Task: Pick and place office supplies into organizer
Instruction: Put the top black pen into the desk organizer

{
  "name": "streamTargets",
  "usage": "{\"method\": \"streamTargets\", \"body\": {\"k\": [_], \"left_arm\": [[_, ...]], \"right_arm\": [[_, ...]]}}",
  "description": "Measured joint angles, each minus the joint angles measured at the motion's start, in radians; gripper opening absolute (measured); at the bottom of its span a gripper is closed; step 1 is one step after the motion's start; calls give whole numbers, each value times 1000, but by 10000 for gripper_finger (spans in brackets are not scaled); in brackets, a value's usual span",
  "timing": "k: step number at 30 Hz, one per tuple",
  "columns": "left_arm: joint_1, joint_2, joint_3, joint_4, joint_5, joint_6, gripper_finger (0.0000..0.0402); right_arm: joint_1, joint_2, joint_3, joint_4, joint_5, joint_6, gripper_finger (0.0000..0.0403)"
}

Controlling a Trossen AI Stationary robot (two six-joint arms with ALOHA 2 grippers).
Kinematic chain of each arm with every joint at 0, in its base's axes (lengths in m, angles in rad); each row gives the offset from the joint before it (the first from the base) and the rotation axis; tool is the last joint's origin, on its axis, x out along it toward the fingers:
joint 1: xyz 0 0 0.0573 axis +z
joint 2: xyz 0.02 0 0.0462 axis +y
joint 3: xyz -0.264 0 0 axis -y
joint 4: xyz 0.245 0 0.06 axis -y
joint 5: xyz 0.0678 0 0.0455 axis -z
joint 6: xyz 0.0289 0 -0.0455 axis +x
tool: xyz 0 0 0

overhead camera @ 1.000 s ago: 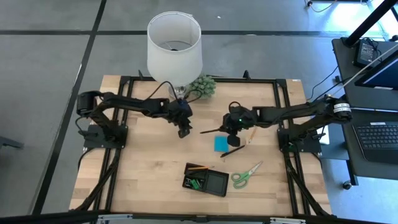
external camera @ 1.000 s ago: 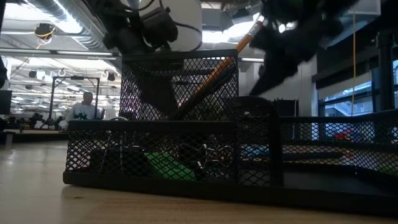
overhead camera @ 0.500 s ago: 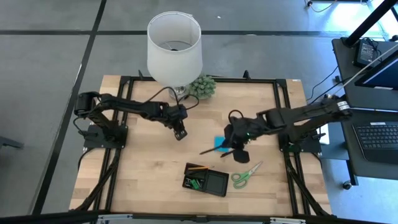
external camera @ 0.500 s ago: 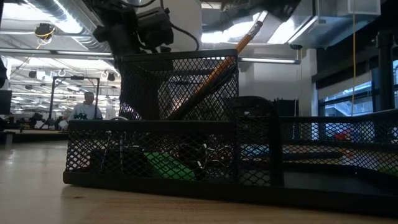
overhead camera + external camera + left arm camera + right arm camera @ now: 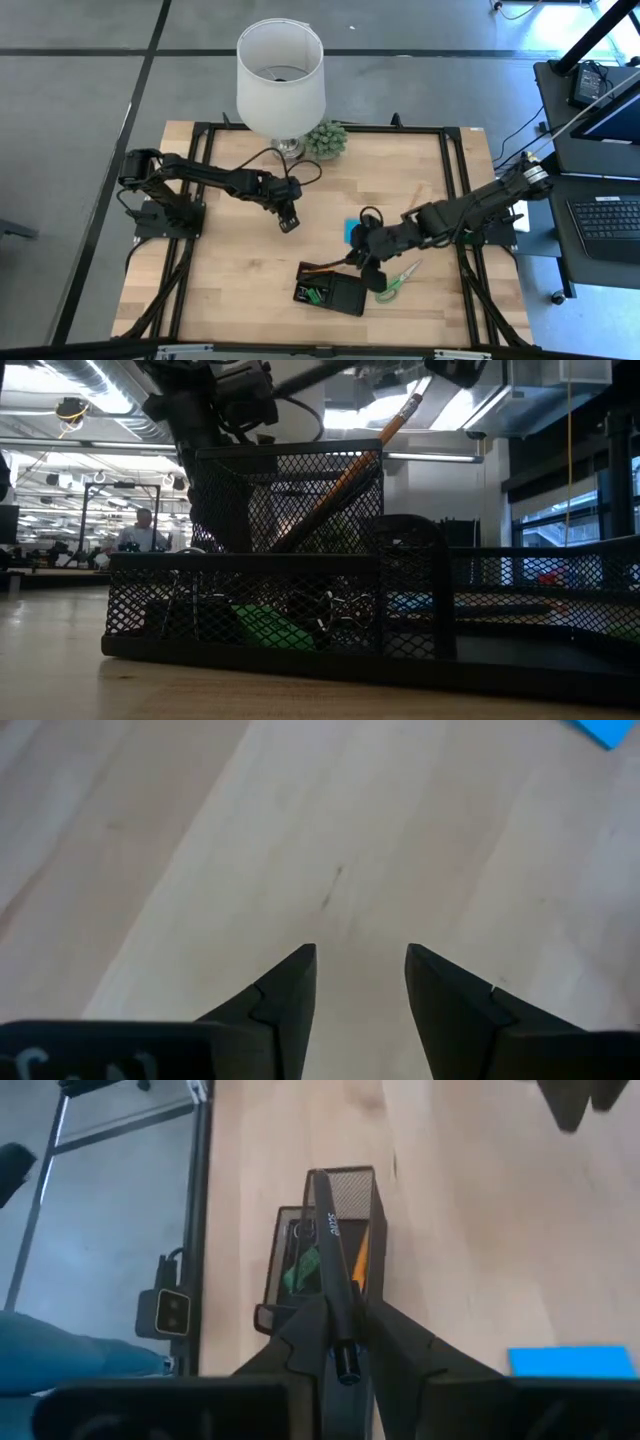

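Right pincer (image 5: 343,1342) is gripping a black pen (image 5: 332,1270) between its two fingers; in the right wrist view the pen is pointing forward past the fingertips toward the black mesh organizer (image 5: 340,1190). Seen from above, this pincer (image 5: 362,262) is hanging just beside the organizer (image 5: 348,297), at the tray's edge nearest the arm. An orange pencil (image 5: 320,270) is leaning in the organizer's tall cup, and a small green piece (image 5: 314,294) is lying in the compartment next to it. In the low view the same pencil (image 5: 345,480) is slanting up out of the mesh cup, with the green piece (image 5: 268,630) low behind the mesh wall.

The green-handled scissors (image 5: 397,277) are lying on the tabletop (image 5: 230,270) just beside the right pincer, on the side away from the organizer. The blue sticky-note pad (image 5: 352,231) is lying near the same pincer, partly hidden by the arm.

Left pincer (image 5: 360,960) is standing open and empty over bare tabletop, well apart from the organizer (image 5: 288,222).
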Motion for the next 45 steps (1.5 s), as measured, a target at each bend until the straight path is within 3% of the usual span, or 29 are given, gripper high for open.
{"method": "streamTargets", "body": {"k": [10, 17, 28, 45], "left_arm": [[-40, 0, 0, 1, -2, 0, 148], [-55, 0, 0, 1, -5, 0, 148], [-54, 1, 0, -2, -7, 0, 148], [-55, 1, 0, 1, -8, 0, 148]], "right_arm": [[42, 39, 13, 14, 42, 44, 57], [54, 111, 201, -210, 111, 9, 57], [54, 334, 461, -483, 113, -10, 57], [20, 443, 467, -433, 52, -39, 57]]}}
